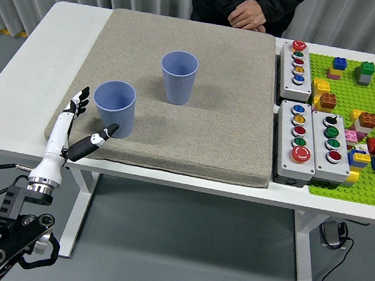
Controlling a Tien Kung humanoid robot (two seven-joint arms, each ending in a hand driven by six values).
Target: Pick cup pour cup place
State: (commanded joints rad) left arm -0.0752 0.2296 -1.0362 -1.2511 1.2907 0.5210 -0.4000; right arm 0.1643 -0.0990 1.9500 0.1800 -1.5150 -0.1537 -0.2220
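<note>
The left hand (75,125) hangs spread and empty at nine o'clock of the near cup (114,108), not touching.

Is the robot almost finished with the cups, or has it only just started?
It is hard to tell. Both blue cups stand upright on the grey mat: the near cup by the robot's left hand, the far cup mid-mat. The hand is open beside the near cup, thumb almost touching it, holding nothing. So either picking, pouring and placing are still to come, or the cup has just been set down.

Single high head view, forward and down over white table (28,63).
</note>
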